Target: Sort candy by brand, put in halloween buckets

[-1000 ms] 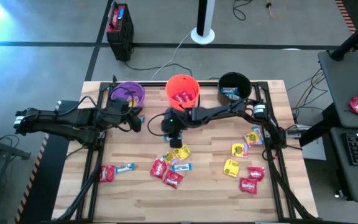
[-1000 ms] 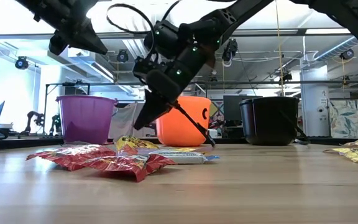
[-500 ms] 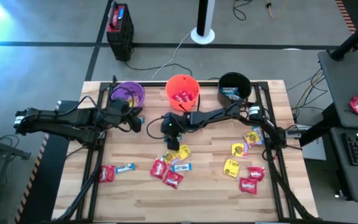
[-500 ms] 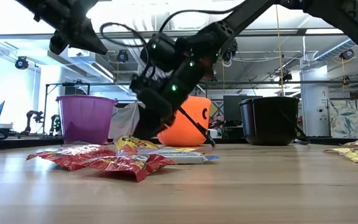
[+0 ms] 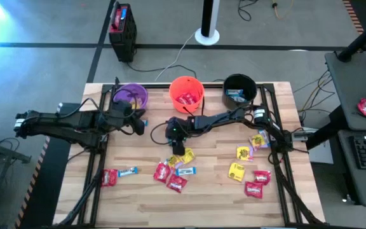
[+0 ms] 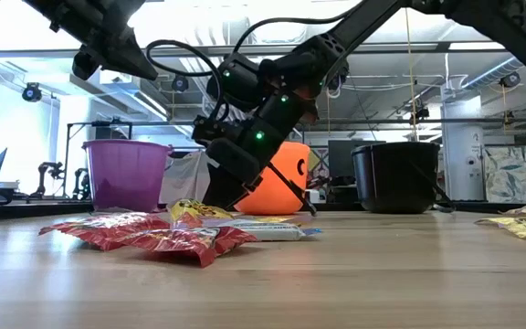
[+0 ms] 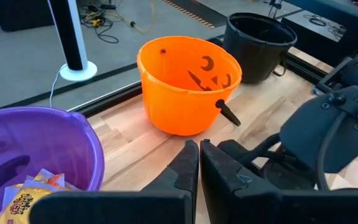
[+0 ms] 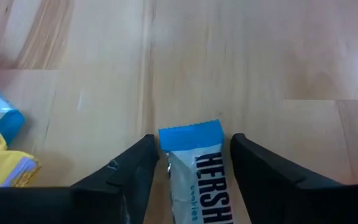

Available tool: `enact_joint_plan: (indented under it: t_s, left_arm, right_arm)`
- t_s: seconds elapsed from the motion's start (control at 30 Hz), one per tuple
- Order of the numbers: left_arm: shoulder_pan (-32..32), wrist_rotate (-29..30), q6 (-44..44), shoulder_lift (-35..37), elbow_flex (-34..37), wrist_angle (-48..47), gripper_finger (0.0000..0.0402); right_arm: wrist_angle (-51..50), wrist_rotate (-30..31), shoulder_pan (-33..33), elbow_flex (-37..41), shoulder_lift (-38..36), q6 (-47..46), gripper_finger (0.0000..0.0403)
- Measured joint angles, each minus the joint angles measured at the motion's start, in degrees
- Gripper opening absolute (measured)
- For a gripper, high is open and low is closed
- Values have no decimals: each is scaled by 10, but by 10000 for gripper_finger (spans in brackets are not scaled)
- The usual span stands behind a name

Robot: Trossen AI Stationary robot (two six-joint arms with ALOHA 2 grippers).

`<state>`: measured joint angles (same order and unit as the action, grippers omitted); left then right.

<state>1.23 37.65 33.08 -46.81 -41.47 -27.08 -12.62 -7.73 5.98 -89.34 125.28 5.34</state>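
Note:
My right gripper (image 5: 177, 146) is low over the candy cluster at the table's middle, fingers open. In the right wrist view (image 8: 192, 138) they stand on either side of a blue-and-white packet (image 8: 196, 163) lying flat on the wood. Red packets (image 5: 169, 178), a yellow packet (image 5: 185, 155) and another blue-and-white one (image 5: 185, 170) lie just nearer. My left gripper (image 5: 142, 126) waits shut beside the purple bucket (image 5: 130, 95). The orange bucket (image 5: 186, 93) and the black bucket (image 5: 239, 88) stand on the table at its far edge, each holding candy.
More packets lie at the near left (image 5: 117, 175) and on the right side (image 5: 248, 168). Dark frame rails (image 5: 94, 165) run along the table's left and right sides. Bare wood lies between the buckets and the middle cluster.
My right gripper has gone down toward the candy cluster at the table's middle, and its arm has sunk lower in front of the orange bucket. The candy has stayed where it was.

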Motion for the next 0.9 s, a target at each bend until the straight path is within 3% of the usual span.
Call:
enact_joint_plan:
  t_s: [0.13,0.47,0.9]
  left_arm:
    - [0,4,0,0,0,0,0]
    - [0,7,0,0,0,0,0]
    - [0,8,0,0,0,0,0]
  right_arm:
    - [4,1,0,0,11,-2,162]
    - [5,-4,0,-2,37,-6,17]
    - [-15,2,0,-7,3,-34,8]
